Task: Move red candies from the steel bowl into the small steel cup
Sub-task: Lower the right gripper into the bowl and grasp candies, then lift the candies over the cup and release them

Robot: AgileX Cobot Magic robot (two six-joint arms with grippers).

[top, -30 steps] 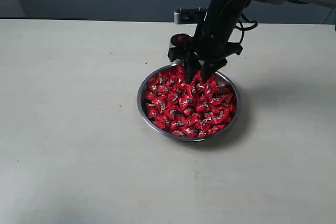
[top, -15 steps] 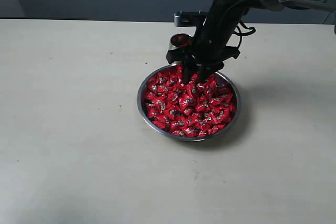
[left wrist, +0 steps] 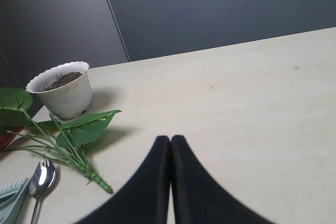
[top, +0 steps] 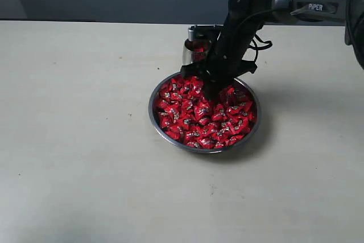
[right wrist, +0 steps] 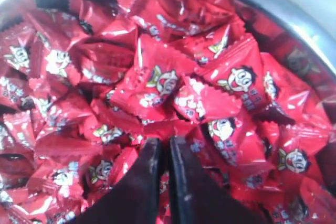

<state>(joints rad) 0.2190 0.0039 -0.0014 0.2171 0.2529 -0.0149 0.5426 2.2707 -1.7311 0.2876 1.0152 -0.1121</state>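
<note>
Exterior view: wide shallow shiny steel bowl (top: pixel 168 139) on pale table (top: pixel 79 140), heaped with small red crinkle-wrapped candies (top: pixel 199 115). Small shiny cylindrical steel cup (top: pixel 189 55) stands just beyond the bowl's far rim, partly behind the arm. Right gripper (top: pixel 209 86): tips sunk in the pile, jaws drawn almost together; whether a candy is pinched cannot be told. Left gripper (left wrist: pixel 170 139): jaws pressed together, holding nothing, over the table.

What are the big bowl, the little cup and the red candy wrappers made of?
The bowl looks like polished metal, probably steel: it is silver, with a thin rim that gleams. The small cup looks like the same metal, with a shiny silver side. The candy wrappers seem to be glossy plastic or foil film: they are crinkled, with bright highlights and zigzag-cut edges.
</note>
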